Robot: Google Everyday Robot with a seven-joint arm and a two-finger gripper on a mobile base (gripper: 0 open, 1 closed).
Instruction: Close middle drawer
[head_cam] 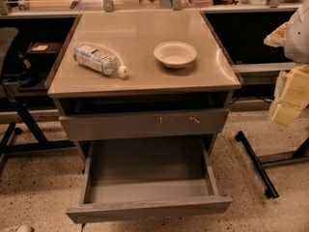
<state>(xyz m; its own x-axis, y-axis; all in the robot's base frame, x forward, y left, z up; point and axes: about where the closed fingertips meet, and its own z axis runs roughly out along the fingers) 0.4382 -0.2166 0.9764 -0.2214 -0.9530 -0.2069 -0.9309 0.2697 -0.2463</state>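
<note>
The middle drawer (149, 209) is pulled far out of the grey cabinet, low in the camera view. Its plain flat front faces me and its bare grey inside (147, 170) holds nothing. Above it, the wider grey front with pale scratch marks (145, 123) stands out a little from the cabinet body. The third, narrower front is hidden below the open drawer. My gripper (291, 96) shows as pale yellowish and white parts at the right edge, well to the right of the cabinet and above the drawer's level, touching nothing.
A clear plastic bottle (100, 60) lies on its side and a white bowl (175, 54) stands on the cabinet top (140, 79). A black chair and its base (14, 105) are at the left. A black wheeled leg (256, 164) lies on the speckled floor at the right.
</note>
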